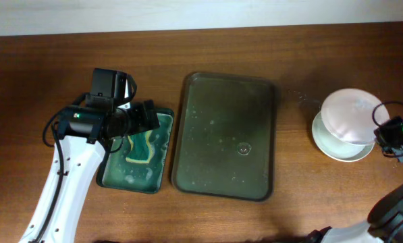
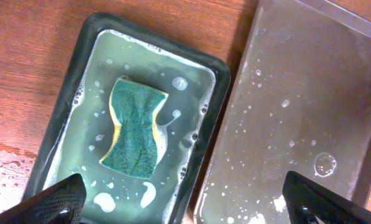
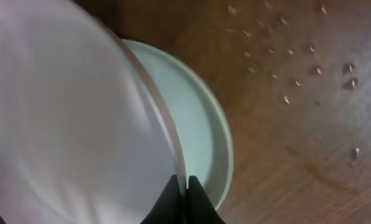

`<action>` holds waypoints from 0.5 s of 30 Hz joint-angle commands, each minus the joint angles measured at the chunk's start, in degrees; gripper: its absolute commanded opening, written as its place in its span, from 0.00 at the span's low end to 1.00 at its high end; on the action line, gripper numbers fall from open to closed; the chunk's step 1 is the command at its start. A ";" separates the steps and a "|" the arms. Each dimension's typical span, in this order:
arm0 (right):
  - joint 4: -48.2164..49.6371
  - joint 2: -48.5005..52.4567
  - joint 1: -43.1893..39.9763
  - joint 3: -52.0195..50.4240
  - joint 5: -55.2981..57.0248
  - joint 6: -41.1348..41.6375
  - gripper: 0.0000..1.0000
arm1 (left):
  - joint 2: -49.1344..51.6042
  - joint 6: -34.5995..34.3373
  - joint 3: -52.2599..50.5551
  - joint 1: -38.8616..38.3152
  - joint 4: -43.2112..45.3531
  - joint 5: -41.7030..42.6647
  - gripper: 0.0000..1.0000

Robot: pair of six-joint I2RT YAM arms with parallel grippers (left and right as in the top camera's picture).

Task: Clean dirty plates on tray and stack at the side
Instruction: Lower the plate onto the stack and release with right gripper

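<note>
Brown wood table (image 1: 39,61) fills the overhead view, with a strip of pale wall along the far edge. At the left, the left gripper (image 1: 144,116) hangs over a small dark basin (image 1: 162,177) of soapy water. Its wrist camera shows the two fingers (image 2: 54,200) at the bottom corners of the picture, wide apart and holding nothing. Between them, lower down, a sponge (image 2: 134,127) lies flat in the basin with its green side up and a yellow edge showing, and foam floats around it.

Just right of the basin, nearly touching it, lies the tray (image 1: 187,135). It is large, dark and rectangular, and its floor is wet with drops and a small ring of suds.

Well to the right, water drops (image 3: 288,98) spot the bare wood. Past them a green plate (image 1: 326,143) sits flat on the table. A pink plate (image 1: 350,111) is over it, tilted and shifted toward the far right, covering most of it. The right gripper (image 1: 389,135) comes in from the right. In its wrist view the fingertips (image 3: 173,198) are pinched together on the pink plate's near rim, with the green plate's rim below. Whether the far edge of the pink plate rests on the green plate cannot be told.
</note>
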 commanded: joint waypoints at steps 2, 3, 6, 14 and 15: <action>-1.49 3.08 0.33 -0.24 1.99 1.16 0.33 | -0.20 0.09 0.94 0.26 0.11 0.42 0.99; -1.49 3.10 0.57 -0.24 1.68 1.11 0.46 | -0.20 0.09 0.94 0.26 0.11 0.42 0.99; -2.08 -1.73 2.34 -0.22 -11.56 -0.79 0.55 | -0.20 0.09 0.94 0.26 0.11 0.42 1.00; -2.78 -27.98 30.10 -0.22 -13.70 -6.08 0.62 | -0.20 0.09 0.94 0.26 0.11 0.42 0.99; -2.78 -28.72 33.18 -0.22 -13.70 -6.08 0.62 | -0.20 0.09 0.94 0.26 0.11 0.42 0.99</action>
